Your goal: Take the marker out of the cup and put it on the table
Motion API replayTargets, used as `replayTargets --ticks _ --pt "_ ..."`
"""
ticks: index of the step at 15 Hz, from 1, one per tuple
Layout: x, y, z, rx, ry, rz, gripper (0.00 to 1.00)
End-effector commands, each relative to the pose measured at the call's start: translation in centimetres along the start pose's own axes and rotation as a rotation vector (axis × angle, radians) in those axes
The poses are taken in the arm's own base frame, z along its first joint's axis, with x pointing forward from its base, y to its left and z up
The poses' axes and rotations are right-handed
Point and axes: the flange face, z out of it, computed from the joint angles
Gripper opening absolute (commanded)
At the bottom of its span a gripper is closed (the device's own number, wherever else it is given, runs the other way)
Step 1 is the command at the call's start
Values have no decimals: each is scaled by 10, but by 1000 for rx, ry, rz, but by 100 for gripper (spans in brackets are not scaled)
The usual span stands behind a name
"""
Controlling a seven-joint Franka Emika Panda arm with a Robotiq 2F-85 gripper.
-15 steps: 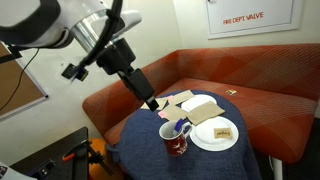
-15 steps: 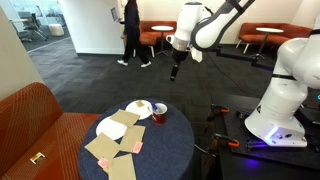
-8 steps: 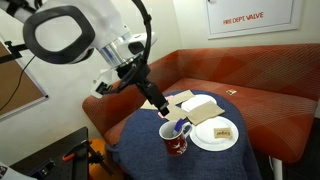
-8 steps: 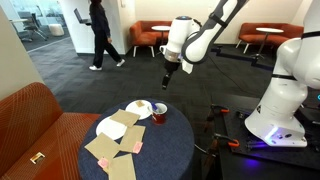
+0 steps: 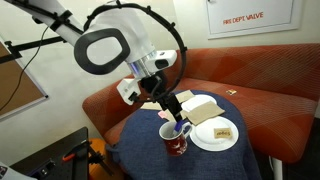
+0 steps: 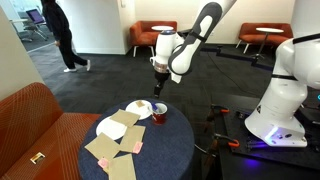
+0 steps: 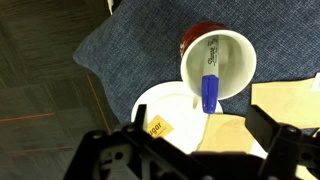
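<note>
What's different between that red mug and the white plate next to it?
The mug is dark red outside; the plate is white all over. The mug is tall and deep, the plate flat and wider. The mug holds a blue marker, the plate a small tan card. Both are round, white inside, and sit side by side on the blue-clothed table.

Exterior views flank the table (image 5: 135, 140); wrist view looks down (close).

Blue-and-white marker (image 7: 209, 92), dark red cup (image 7: 236, 52) with white inside, table (image 7: 130, 45) in dark blue cloth, white plate (image 7: 170, 100).
</note>
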Motion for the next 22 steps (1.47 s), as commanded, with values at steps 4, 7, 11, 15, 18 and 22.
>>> replayTargets --ticks 4,7,11,15,18,22 --pt "22 -13 34 13 -22 4 100" --pt "26 -18 45 22 -32 3 100" --pt "30 -23 53 31 -41 1 74" --pt "32 -24 59 32 -49 0 51" --pt "32 -24 63 33 -56 0 54" --pt "31 -24 68 33 -67 -3 41"
